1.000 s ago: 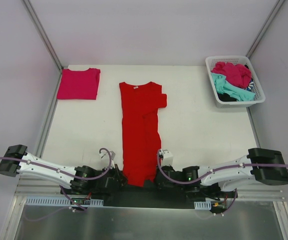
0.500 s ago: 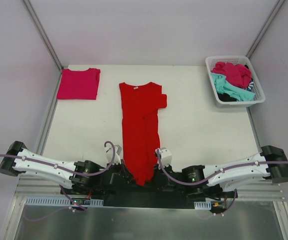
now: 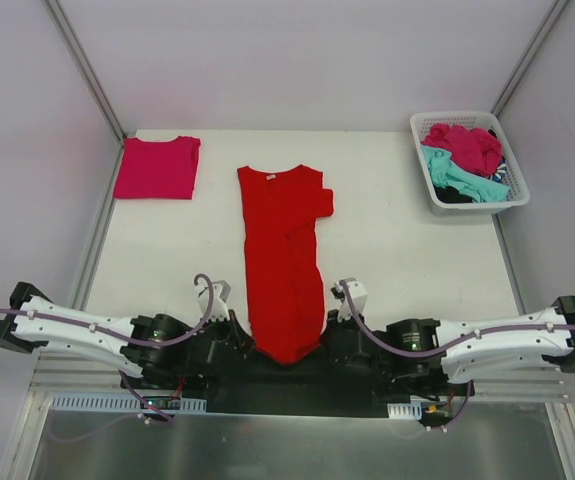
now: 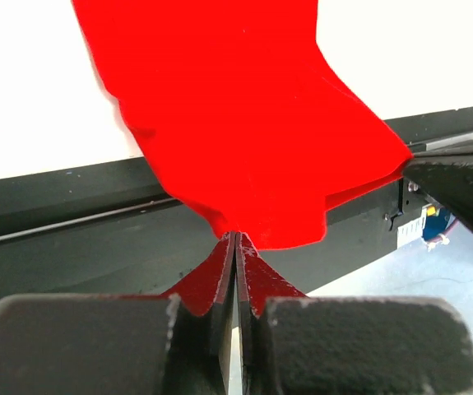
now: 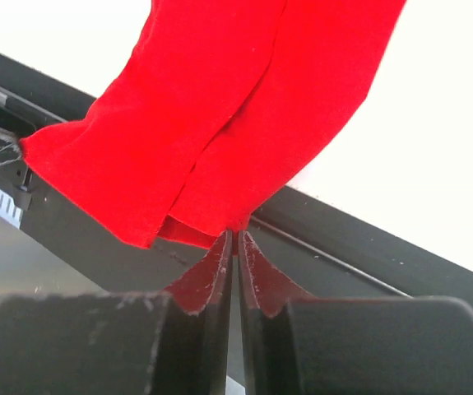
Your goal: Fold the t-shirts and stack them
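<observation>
A bright red t-shirt [image 3: 282, 250] lies lengthwise down the middle of the table, folded into a narrow strip, collar at the far end. Its near hem hangs over the table's front edge. My left gripper [image 3: 249, 338] is shut on the hem's left corner, red cloth [image 4: 244, 140] rising from its tips [image 4: 236, 236]. My right gripper [image 3: 323, 332] is shut on the right corner, the cloth [image 5: 236, 107] pinched at its tips [image 5: 234, 232]. A folded magenta-pink t-shirt [image 3: 157, 167] lies at the far left.
A white lattice basket [image 3: 512, 190] at the far right holds crumpled magenta, teal and dark shirts [image 3: 462, 160]. A black rail [image 3: 297, 380] runs along the table's near edge under both grippers. Metal frame posts rise at the far corners.
Both grippers have lifted the red shirt's near hem and carried it a little away from the front edge. The right gripper moved rightward, spreading the hem wider.
</observation>
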Available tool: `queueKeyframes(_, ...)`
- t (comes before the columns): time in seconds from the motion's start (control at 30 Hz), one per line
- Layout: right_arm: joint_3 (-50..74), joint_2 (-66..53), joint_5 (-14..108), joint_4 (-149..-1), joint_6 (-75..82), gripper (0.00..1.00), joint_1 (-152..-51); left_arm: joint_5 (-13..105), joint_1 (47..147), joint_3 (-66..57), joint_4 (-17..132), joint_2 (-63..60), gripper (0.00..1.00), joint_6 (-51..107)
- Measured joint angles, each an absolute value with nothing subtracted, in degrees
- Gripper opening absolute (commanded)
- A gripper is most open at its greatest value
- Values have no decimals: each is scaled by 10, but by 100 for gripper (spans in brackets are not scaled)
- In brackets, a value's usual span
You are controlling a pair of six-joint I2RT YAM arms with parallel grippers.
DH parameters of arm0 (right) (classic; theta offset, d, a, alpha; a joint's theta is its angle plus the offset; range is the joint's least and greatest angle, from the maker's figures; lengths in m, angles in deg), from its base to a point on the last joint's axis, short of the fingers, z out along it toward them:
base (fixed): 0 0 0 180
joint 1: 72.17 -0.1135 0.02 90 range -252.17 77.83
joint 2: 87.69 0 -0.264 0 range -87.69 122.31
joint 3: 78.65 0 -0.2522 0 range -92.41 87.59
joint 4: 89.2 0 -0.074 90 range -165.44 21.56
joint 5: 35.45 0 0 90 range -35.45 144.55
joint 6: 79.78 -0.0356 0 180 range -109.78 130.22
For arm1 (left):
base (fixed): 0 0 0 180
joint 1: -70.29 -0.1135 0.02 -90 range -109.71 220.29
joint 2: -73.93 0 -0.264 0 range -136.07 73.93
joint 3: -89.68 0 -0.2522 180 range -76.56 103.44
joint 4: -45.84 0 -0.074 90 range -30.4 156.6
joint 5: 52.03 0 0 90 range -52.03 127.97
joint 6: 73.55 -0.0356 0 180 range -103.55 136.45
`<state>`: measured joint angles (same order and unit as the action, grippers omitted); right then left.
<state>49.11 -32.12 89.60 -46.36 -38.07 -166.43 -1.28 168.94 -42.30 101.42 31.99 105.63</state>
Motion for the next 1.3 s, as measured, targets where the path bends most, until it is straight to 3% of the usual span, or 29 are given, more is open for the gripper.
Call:
queueKeyframes(0.23,490,-352,880,-447,-333,10,-1590,-30,1661,-403,1070,357,0,1046)
queueKeyframes(0.57,473,-303,796,-468,-238,11,-1461,5,1503,-376,1071,369,0,915)
queueKeyframes(0.87,470,-286,742,-505,-227,40,-1469,69,1493,-388,1009,318,1,871)
queueKeyframes(0.97,505,-323,739,-516,-243,40,-1483,88,1493,-439,984,356,6,883)
queueKeyframes(1.13,590,-388,745,-533,-288,39,-1512,112,1493,-547,958,477,7,929)
queueKeyframes(1.3,617,-391,761,-535,-330,38,-1550,132,1493,-607,945,510,7,964)
